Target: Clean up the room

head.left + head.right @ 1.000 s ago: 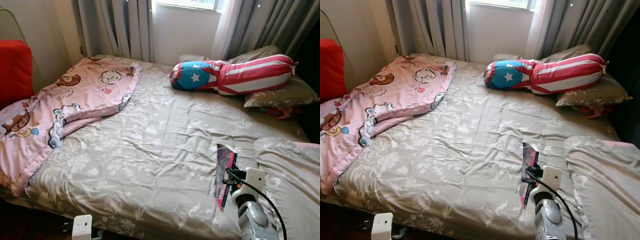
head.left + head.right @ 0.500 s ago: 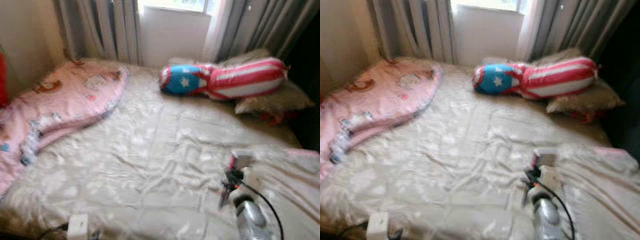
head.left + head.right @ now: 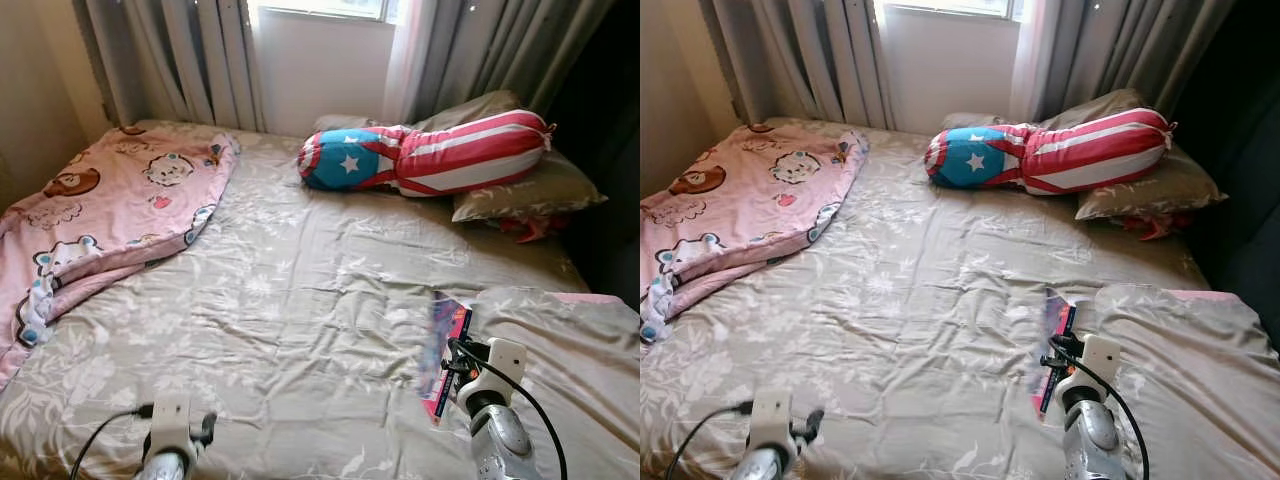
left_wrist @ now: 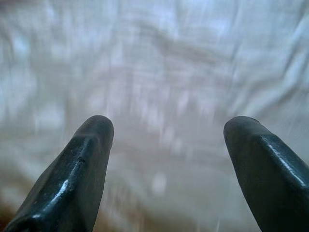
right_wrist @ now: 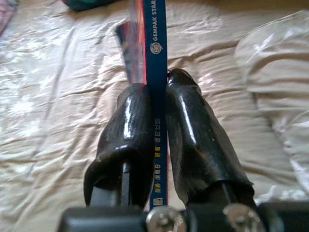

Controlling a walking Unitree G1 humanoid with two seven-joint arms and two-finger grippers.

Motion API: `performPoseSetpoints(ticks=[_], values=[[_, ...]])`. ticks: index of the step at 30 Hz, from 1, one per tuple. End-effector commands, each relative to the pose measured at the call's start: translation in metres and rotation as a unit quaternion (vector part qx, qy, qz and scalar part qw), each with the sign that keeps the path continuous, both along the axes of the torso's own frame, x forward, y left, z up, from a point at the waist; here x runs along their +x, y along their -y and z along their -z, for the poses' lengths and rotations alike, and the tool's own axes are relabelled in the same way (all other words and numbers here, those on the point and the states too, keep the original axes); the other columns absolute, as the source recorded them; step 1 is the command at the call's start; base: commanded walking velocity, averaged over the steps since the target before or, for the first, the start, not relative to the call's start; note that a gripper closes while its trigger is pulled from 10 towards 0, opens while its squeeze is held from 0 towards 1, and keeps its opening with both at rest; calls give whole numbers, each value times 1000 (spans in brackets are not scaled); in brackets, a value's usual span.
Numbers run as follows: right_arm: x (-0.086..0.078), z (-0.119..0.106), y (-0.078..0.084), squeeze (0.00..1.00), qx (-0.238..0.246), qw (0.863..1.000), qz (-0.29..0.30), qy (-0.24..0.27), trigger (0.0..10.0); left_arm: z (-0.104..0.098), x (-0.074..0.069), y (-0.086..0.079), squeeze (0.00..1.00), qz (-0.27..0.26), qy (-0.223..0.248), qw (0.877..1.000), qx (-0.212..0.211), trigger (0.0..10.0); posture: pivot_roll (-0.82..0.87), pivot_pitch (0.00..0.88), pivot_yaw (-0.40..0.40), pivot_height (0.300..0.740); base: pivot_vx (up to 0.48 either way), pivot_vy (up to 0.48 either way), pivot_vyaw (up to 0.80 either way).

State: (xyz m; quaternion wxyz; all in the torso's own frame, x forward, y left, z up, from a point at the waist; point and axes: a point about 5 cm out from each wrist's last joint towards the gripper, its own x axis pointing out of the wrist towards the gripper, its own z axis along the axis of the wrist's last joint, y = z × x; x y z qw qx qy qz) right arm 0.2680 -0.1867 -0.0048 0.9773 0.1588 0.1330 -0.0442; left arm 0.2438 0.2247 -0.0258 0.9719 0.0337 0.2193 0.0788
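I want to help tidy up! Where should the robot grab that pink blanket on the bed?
Best guess: the free left tool takes the pink blanket by its near edge, coming down from above. It lies loose and rumpled on the bed, so a raised fold should pinch easily.

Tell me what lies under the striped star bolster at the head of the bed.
The bolster rests on grey-beige pillows, one sticking out beneath its right end. A bit of red fabric peeks from under that pillow; the rest of it is covered.
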Motion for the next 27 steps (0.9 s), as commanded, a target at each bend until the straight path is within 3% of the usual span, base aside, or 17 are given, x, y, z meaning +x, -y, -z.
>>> performPoseSetpoints(ticks=[1, 8, 17, 22, 27], values=[[9, -9, -1, 0, 4, 1000, -2, 23, 10000, -20, 18, 2, 0, 11, 67, 998, 3, 10000, 6, 0, -62, 740, 0, 0, 0], [13, -14, -9, 0, 19, 999, 0, 40, 10000, -57, 39, 2, 0, 33, 171, 984, 25, 10000, 9, 0, -16, 740, 0, 0, 0], [16, -27, -8, 0, 36, 996, 5, 85, 10000, -62, 23, -1, 0, 25, 206, 978, 30, 10000, 22, 0, -30, 740, 0, 0, 0], [23, -34, -10, 0, 25, 996, -6, 90, 10000, -78, 27, -2, 0, 13, 237, 971, 27, 10000, 40, 0, -67, 740, 0, 0, 0], [24, -35, -8, 0, 15, 996, -18, 83, 10000, -85, 26, 9, 0, 14, 253, 967, 13, 10000, 43, 0, -84, 715, 0, 0, 0]])
